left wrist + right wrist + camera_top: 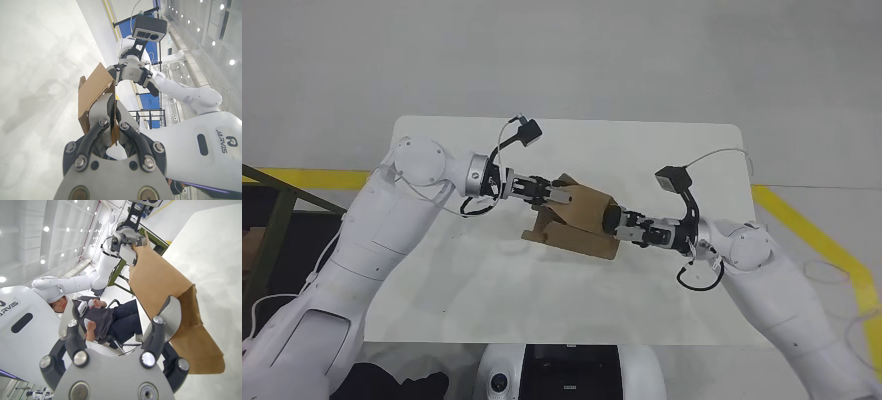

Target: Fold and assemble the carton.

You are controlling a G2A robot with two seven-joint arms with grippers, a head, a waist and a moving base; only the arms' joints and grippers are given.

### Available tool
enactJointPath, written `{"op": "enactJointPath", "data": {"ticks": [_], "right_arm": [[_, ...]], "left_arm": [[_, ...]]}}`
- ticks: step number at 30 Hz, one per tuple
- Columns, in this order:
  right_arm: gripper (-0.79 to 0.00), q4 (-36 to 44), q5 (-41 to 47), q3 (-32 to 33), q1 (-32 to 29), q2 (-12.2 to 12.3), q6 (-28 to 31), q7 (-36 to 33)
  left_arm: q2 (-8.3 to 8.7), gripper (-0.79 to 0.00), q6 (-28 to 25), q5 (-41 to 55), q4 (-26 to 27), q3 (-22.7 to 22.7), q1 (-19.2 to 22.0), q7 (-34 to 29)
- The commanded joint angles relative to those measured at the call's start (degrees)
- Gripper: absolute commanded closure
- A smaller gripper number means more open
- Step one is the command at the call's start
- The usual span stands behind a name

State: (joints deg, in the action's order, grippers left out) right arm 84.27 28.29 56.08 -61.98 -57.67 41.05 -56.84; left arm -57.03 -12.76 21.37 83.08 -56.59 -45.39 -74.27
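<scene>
A brown carton (577, 215), partly folded, is held above the middle of the white table (442, 290). My left gripper (547, 192) is at its far-left corner. In the left wrist view this gripper (113, 111) is shut on a flap edge of the carton (92, 91). My right gripper (614, 222) stands at the carton's right side. In the right wrist view it (122, 311) is open. One of its fingers (171, 311) lies against the outside of a carton (157, 279) panel and the other is free. A loose flap hangs beside that finger.
The table top around the carton is bare white. A dark green frame (272, 200) stands off the table's left edge. Yellow floor tape (802, 225) runs past the right side.
</scene>
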Motion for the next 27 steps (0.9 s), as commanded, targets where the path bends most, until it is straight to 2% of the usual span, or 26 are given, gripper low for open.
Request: {"op": "enactJointPath", "data": {"ticks": [1, 9, 22, 27], "right_arm": [[-0.693, -1.13, 0.92, -0.53, 0.57, -0.28, 0.03, -0.15], [-0.640, -4.71, 4.43, -1.39, 2.24, -1.24, 0.20, -0.30], [-0.616, -7.69, 6.49, -2.53, 3.56, -2.42, -0.58, -2.16], [-0.545, -9.12, 7.77, -4.21, 4.79, -3.38, -0.48, -2.82]], "left_arm": [[-0.04, 0.000, -0.11, 0.17, 0.11, -0.02, 0.04, 0.08], [-0.01, 0.000, -0.42, -0.04, 0.78, -0.51, -0.20, 0.41], [0.27, 0.000, -0.98, 0.32, 2.14, -1.88, -1.33, 0.26], [0.28, 0.000, -1.05, 0.47, 2.30, -2.08, -1.54, 0.42]]}}
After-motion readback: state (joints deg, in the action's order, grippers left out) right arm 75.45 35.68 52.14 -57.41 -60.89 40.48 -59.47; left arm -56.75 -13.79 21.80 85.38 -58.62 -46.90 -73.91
